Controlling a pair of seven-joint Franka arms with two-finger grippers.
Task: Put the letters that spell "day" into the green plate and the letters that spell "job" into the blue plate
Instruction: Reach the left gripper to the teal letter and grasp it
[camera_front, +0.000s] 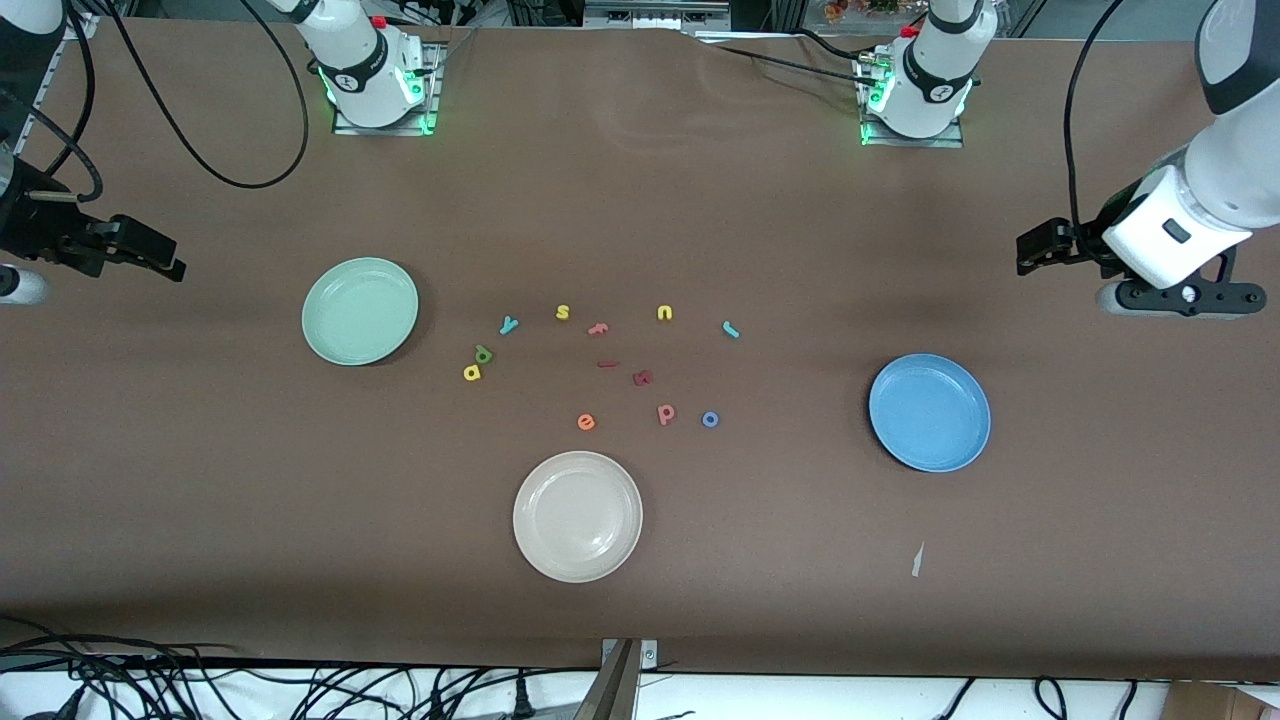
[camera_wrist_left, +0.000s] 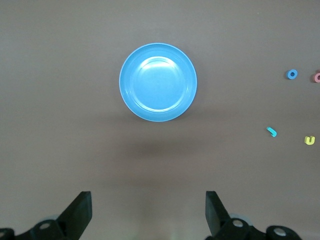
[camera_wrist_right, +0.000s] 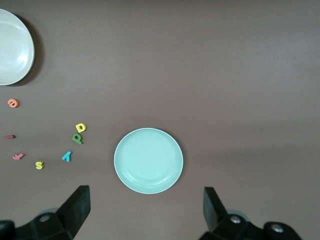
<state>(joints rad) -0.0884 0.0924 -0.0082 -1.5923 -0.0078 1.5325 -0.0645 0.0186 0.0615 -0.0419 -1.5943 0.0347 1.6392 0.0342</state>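
Nearest the front camera: cream plate (camera_front: 577, 516), no part in the task
Job letters: pink "b" (camera_front: 666, 414) and blue "o" (camera_front: 710, 419) side by side, teal "j" (camera_front: 731, 329) farther off
Blue plate (camera_front: 930, 412): empty, toward the left arm's end
Day letters: yellow "a" (camera_front: 472, 373), green "d" (camera_front: 484, 354), teal "y" (camera_front: 509, 324) clustered beside the green plate (camera_front: 360, 311) (a short carry)
Left gripper (camera_front: 1040, 245): raised, fingers spread, nothing held
Right gripper (camera_front: 150, 255): likewise released, waiting

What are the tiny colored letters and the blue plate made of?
The letters, like the yellow "a" and the blue "o", look like soft matte foam: flat cut-outs with no shine. The blue plate looks like smooth, glossy plastic, since light glints off its middle; glazed ceramic is possible too.
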